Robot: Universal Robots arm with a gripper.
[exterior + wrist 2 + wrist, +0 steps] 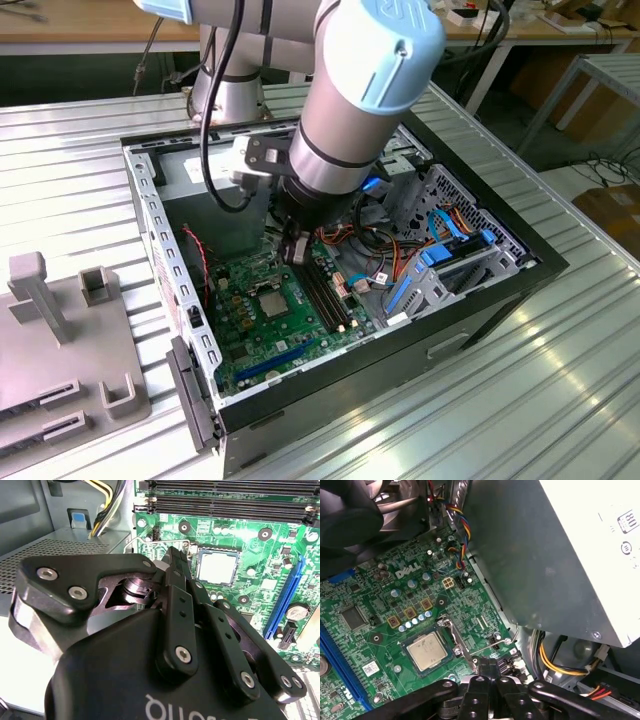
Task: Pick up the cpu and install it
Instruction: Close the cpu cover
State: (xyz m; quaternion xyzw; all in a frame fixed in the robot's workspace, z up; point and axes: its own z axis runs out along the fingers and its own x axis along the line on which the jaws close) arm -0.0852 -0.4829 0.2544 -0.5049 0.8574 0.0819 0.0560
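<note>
On a ribbed metal bench (560, 400), we see the cpu (426, 651) lying in its motherboard socket; our gripper (176, 560) hovers beside it, closed, empty. Picking requires opening, centring.

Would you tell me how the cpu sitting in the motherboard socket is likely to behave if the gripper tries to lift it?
The cpu is a thin flat square with a smooth metal top, so it is probably stiff, light, and slippery to pinch. It sits low within the socket frame, leaving little edge exposed, so the gripper may struggle for purchase. It cannot roll.
</note>
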